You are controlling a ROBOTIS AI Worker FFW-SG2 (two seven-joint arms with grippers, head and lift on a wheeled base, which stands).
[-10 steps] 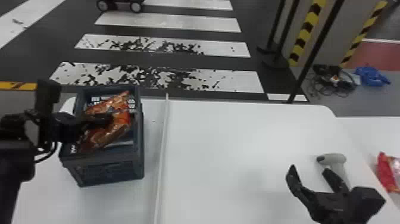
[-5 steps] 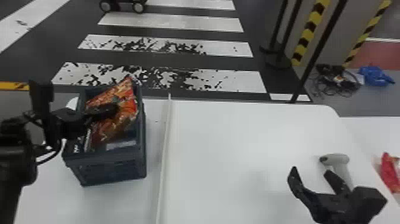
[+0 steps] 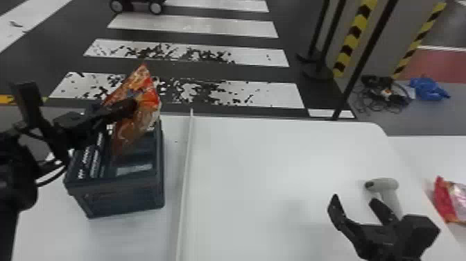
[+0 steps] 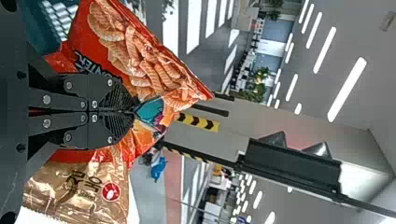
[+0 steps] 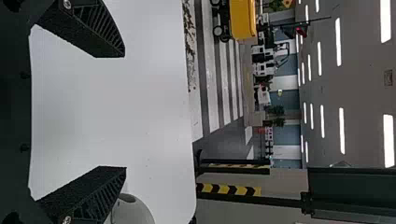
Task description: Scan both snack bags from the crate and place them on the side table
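While the left end effector (image 4: 132, 111) has its fingers pressed together on a fold of the orange snack bag (image 4: 144, 60), the job looks to be at the lift-out step. The bag hangs tilted, top corner well above the crate (image 3: 124, 199), lower end over the opening; whether it touches the inside can't be told. Next move prob. calls for a straight rise till the bottom clears the rim, then a swing across the table (image 3: 260, 166) toward the robot's right, w/ the bar code turned outward for the scan. Where that code sits can't be made out.

Between crate & open tabletop runs a thin pale strip (image 3: 185, 184), a low obstacle: a bag carried too low might drag on it. The grip takes only a small bit of slick film, so the bag could twist or slip en route.

Farther out, the right end effector (image 5: 125, 112) is over the table w/ fingers spread, nothing btwn them. Just beside it is the scanner (image 3: 388, 187), its handle partly behind one finger in the head view; it'd prob. have to be gripped before any scan.

Past the table's right edge, a red snack bag (image 3: 447, 204) lies on the side table (image 3: 433, 152), presumably bag no. one, done. Room for the other should be left next to it, i.e. no stacking or shoving.
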